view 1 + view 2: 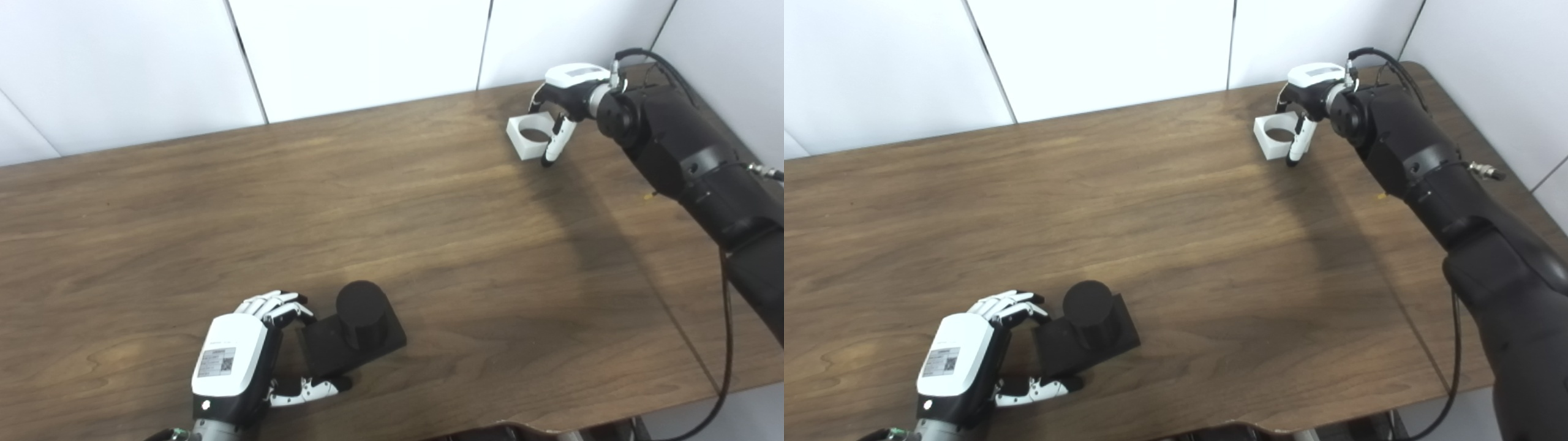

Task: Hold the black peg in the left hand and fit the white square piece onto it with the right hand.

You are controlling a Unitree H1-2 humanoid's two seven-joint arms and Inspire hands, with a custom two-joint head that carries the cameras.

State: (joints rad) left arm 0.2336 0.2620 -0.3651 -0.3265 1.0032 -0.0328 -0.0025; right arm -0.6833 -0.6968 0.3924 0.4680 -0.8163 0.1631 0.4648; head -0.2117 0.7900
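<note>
The black peg (pixel 361 313), a short round post on a square black base (pixel 334 352), stands on the wooden table (pixel 429 245) near its front edge. My left hand (pixel 242 361) is at the base's left side, with fingers (pixel 278 306) on the back corner and the thumb along the front edge, gripping it. The white square piece (pixel 525 146) with a round hole is at the far right of the table. My right hand (pixel 566 92) reaches over it, fingers curled behind it and the thumb against its right side.
White wall panels (pixel 367 55) rise just behind the table's back edge. A black cable (pixel 726 343) hangs from the right arm past the table's front edge. Bare wood lies between the two hands.
</note>
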